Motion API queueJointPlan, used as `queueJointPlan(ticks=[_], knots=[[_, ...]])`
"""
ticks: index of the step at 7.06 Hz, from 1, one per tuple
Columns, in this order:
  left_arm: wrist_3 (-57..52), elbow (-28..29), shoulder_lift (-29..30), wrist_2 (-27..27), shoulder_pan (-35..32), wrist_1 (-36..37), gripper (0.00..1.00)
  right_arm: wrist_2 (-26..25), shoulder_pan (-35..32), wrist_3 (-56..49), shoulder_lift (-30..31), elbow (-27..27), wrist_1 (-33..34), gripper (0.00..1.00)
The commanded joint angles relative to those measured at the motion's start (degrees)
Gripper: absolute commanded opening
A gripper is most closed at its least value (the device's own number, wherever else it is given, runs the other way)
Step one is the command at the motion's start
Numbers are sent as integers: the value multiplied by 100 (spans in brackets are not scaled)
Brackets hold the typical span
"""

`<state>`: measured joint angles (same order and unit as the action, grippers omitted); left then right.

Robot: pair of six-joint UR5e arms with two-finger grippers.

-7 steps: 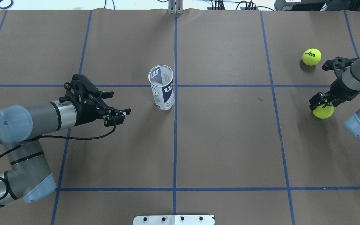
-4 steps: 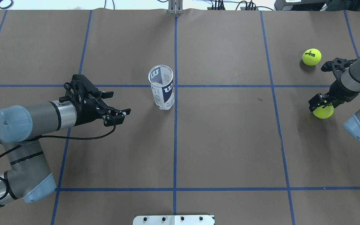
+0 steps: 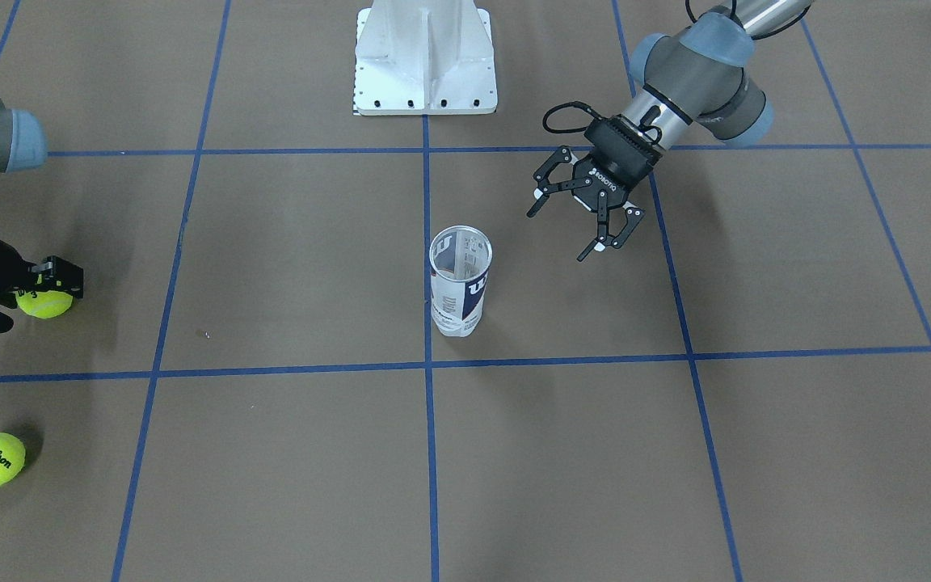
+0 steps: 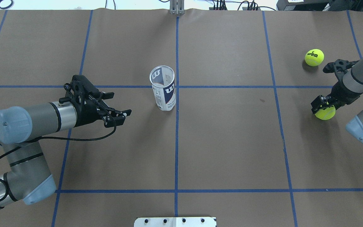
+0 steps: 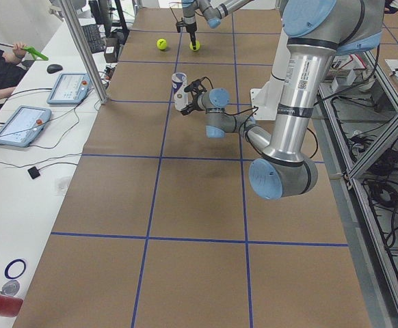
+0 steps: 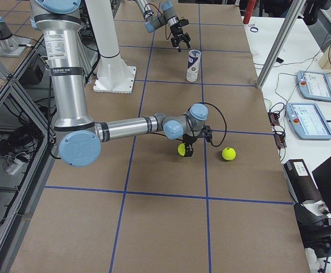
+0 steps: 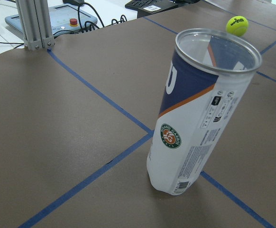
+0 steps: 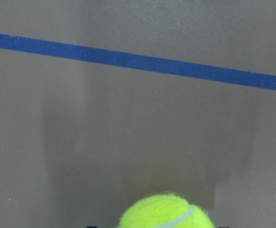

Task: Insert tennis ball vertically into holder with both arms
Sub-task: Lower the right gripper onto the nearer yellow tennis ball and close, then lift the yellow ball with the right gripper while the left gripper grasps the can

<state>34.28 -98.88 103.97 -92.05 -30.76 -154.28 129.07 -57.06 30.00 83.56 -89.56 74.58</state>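
Two arms work one brown table (image 4: 232, 151) gridded with blue tape.

- Left arm: enters low at the left and reaches toward the middle. Left claw (image 4: 121, 102) has its fingers spread wide with nothing between them, hanging above the table well apart from the holder.
- Holder (image 4: 164, 94): clear can with a navy-and-white label. It stands upright near the table's centre, just left of the middle tape line, with its mouth open at the top and nothing inside.
- Loose tennis ball (image 4: 314, 57): yellow-green with black lettering, resting on the table at the far right.
- Second tennis ball (image 4: 325, 113): on the table nearer the robot, under the right claw.
- Right claw (image 4: 320, 106): points down with its fingers at this ball. I cannot tell whether they are pressed onto it.
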Motion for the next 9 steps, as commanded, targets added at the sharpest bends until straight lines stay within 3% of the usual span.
queueJointPlan(ticks=[1, 3, 6, 9], knots=[[0, 0, 1, 3, 0, -14, 100, 21, -24, -21, -6, -209, -5, 0], [0, 0, 10, 3, 0, -14, 100, 598, -741, -12, -259, -290, 65, 0], [-9, 87, 80, 47, 70, -50, 100, 654, -1017, 41, -594, -545, 21, 0], [88, 685, 642, 195, 79, -102, 99, 636, -1018, 172, -1015, -536, 39, 0]])
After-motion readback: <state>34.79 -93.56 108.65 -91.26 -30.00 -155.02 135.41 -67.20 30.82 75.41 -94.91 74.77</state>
